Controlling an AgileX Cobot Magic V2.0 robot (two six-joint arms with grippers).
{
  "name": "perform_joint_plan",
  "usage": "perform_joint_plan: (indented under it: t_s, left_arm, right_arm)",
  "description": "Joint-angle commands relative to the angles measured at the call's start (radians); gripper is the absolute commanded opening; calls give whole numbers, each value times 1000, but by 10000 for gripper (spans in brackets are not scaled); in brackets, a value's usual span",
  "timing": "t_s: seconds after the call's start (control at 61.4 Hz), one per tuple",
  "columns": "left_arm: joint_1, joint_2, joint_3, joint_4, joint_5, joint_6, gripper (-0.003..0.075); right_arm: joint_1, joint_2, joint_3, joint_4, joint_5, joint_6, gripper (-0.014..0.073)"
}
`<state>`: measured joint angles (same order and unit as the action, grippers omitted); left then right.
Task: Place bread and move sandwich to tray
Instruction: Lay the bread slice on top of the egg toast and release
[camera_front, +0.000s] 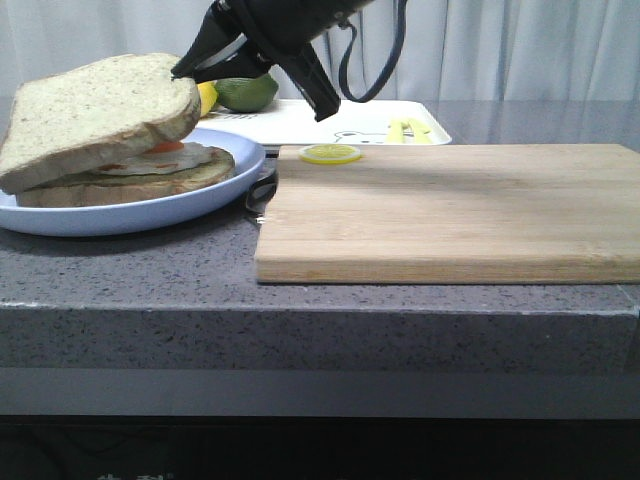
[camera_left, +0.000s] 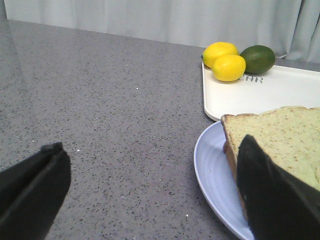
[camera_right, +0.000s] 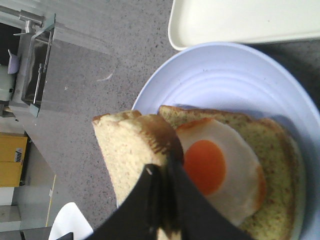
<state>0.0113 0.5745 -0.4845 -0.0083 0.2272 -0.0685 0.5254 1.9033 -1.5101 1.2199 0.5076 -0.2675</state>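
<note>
Grey speckled table (camera_front: 130, 275): your right gripper's (camera_right: 162, 172) fingers pinch the soft, light bread (camera_front: 100, 110) at its crust; left gripper's (camera_left: 150, 195) fingers spread apart. Squeeze gently.

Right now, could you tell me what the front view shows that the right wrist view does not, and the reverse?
Only the front view shows the wooden cutting board with a lemon slice near its far edge, and a lime on the tray.

Only the right wrist view shows the fried egg from above, yolk uncovered, on the lower slice.

Both show the right gripper shut on the bread, held tilted over the egg, and the pale blue plate beside the white tray.
</note>
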Motion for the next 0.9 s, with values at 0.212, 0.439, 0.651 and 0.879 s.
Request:
perform_joint_plan:
  t_s: [0.212,0.439,0.651,0.879]
  left_arm:
    - [-2,6,-38,0,-77,-11,659]
    - [-2,6,-38,0,-77,-11,659]
    - [-2,6,-38,0,-77,-11,659]
    - [-2,6,-38,0,-77,-11,659]
  right_arm:
    - [-34,-52,-30,7,9,-6,-54]
    - [-41,-52,-30,-16,66,-6,135]
    - [-43,-52,-30,-19,106,-6,300]
    - [-68,-69,-30,-19,127,-6,403]
